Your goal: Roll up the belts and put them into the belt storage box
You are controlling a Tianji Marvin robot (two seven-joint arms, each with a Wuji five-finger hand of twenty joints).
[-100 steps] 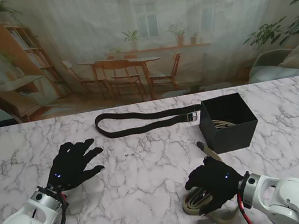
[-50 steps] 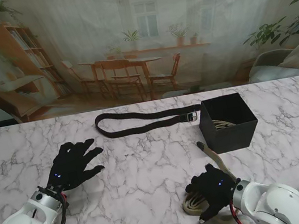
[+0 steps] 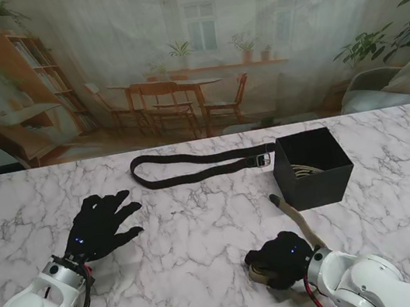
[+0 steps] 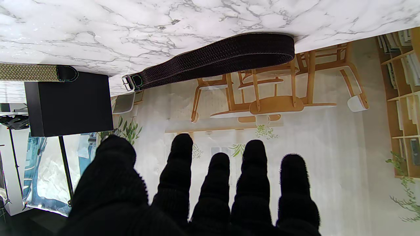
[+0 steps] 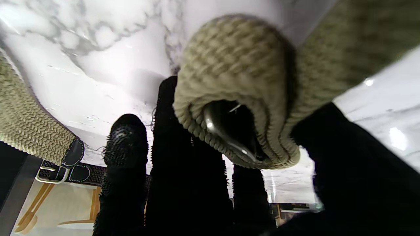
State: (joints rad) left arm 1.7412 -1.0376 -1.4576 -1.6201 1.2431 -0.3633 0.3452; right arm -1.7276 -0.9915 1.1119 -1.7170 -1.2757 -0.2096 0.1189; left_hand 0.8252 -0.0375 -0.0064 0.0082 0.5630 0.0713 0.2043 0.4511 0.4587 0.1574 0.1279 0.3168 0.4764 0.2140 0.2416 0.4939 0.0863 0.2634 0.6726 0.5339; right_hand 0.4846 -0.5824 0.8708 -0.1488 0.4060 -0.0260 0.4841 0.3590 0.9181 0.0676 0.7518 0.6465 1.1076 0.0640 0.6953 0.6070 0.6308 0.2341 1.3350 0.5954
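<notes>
a printed backdrop of a dining room with wooden chairs hung behind the white marble table (image 3: 202, 233) you were working at. seen from the stand camera, the black square belt storage box (image 3: 313, 167) sat at about two o'clock from the table's middle, upright and open, with a pale coiled belt (image 3: 306, 169) already lying inside it. the long dark brown woven belt (image 3: 191, 163) lay stretched flat at twelve o'clock, doubled into a long loop, its metal buckle end just beside the box's left wall.

your right hand (image 3: 279, 256), in its black knitted glove, was down at five o'clock, near your edge of the table, with its fingers curled around the partly rolled olive-tan woven belt (image 3: 266, 272). the right wrist camera showed that roll (image 5: 236, 91) held against the fingers (image 5: 126, 157), a metal buckle visible in its core. the belt's loose tail ran from the hand toward eleven o'clock and its dark tip (image 3: 275, 199) lay just beside the box's near left corner; i could not tell whether it touched.

your left hand (image 3: 97, 225), also gloved in black, sat at nine o'clock, palm down with fingers spread and nothing in it, well apart from both belts. its wrist camera showed the splayed fingers (image 4: 180, 164), the dark belt (image 4: 223, 55) and the box (image 4: 69, 105) beyond.
</notes>
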